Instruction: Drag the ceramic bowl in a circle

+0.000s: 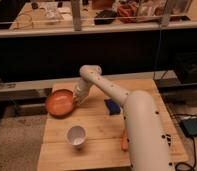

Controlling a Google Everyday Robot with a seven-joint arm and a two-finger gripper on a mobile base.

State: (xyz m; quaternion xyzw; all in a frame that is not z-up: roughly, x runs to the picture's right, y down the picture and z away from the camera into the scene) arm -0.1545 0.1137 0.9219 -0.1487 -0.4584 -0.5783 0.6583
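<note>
Beside one cup [76, 135], end effector [77, 100] grips one ceramic bowl [59, 103].

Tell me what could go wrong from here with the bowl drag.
1. The ceramic bowl sits right at the left edge of the table; any move left could tip it off.
2. The gripper meets only its right rim, so the grip might slip.
3. Circling toward the front could knock the white cup.

The pincer [77, 99] at the ceramic bowl [59, 102] is blurred.
</note>
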